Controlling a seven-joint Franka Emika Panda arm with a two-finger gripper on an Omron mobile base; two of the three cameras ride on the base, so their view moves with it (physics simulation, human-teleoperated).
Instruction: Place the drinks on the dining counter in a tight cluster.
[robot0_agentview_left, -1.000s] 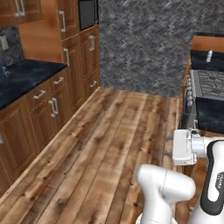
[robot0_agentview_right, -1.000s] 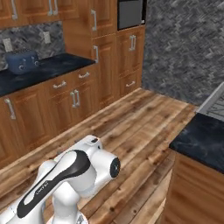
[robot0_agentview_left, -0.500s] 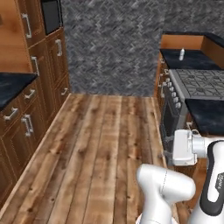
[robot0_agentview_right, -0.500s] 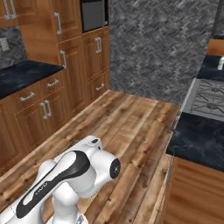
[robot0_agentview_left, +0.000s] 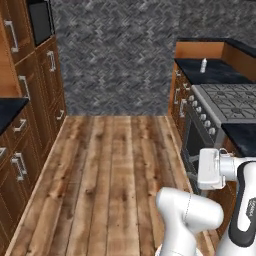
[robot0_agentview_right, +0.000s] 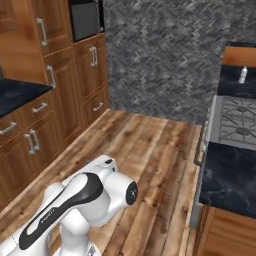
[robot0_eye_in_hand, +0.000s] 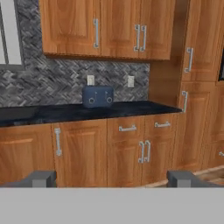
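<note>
The gripper (robot0_eye_in_hand: 112, 178) stood wide apart, holding nothing, and faced the toaster (robot0_eye_in_hand: 98, 96). One small bottle (robot0_agentview_left: 203, 65) stood beyond the stove (robot0_agentview_left: 227, 102) (still far off). Driving closer, the folded arm could likely clip the stove's front.

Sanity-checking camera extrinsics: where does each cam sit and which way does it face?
Left base view: behind the arm on its left, facing down the wood floor to the stone wall; white arm at lower right.
Right base view: behind on the right, same heading; arm at lower left.
Hand view: on the hand, facing sideways at wood cabinets and a blue toaster; open claw tips at the bottom.
Shared by both base views: stove, small bottle on the far counter.
</note>
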